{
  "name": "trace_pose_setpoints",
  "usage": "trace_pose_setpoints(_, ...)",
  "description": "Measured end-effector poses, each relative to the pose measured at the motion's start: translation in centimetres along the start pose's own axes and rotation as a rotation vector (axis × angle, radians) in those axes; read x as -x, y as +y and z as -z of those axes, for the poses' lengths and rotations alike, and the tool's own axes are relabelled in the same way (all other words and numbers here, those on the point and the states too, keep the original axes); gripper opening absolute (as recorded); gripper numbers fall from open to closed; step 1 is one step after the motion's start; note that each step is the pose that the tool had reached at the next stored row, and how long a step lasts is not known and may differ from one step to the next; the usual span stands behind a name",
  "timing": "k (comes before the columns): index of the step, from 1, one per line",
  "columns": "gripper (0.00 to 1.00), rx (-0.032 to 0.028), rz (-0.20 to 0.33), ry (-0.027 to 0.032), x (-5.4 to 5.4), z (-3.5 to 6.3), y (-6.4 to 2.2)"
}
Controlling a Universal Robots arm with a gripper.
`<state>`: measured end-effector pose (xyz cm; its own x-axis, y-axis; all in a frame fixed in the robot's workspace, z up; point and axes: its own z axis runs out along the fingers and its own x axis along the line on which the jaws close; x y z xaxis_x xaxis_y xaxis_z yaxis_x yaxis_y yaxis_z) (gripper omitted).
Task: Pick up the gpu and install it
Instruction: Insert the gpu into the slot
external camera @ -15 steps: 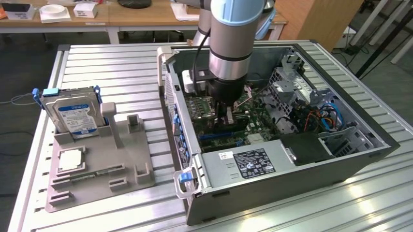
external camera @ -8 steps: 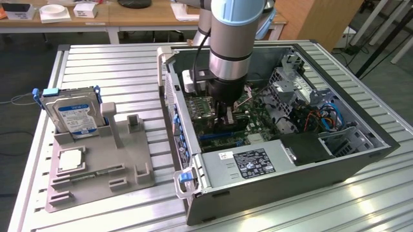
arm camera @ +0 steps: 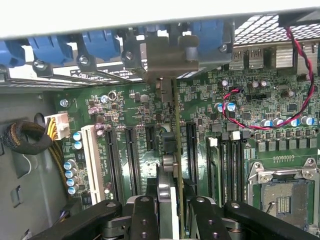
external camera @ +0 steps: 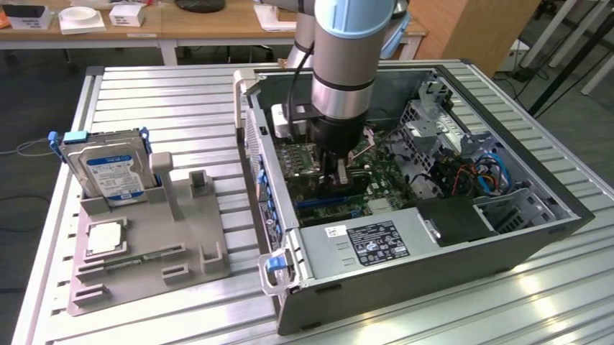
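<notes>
Exterior view is showing the gripper (external camera: 341, 172) hanging inside the open computer case (external camera: 518, 237), at three o'clock from the hard drive (external camera: 108, 169), pinching the gpu (external camera: 344, 188) upright and edge-down, seemingly lining it up with a slot on the motherboard (external camera: 387, 185).

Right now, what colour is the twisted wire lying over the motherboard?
Red and black; the twisted wire shows best in the wrist view.

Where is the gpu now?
In the wrist view the gpu stands on edge in the part-open gripper, inside the case, over the motherboard's slots, its bracket end toward the rear wall.
</notes>
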<state>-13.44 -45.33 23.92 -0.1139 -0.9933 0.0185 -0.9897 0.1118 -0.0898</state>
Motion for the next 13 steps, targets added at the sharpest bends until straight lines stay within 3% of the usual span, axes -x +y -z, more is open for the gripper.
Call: trace_pose_setpoints(13, 0.29, -0.0007, 0.0, -0.0001, -0.12, -0.01, -0.04)
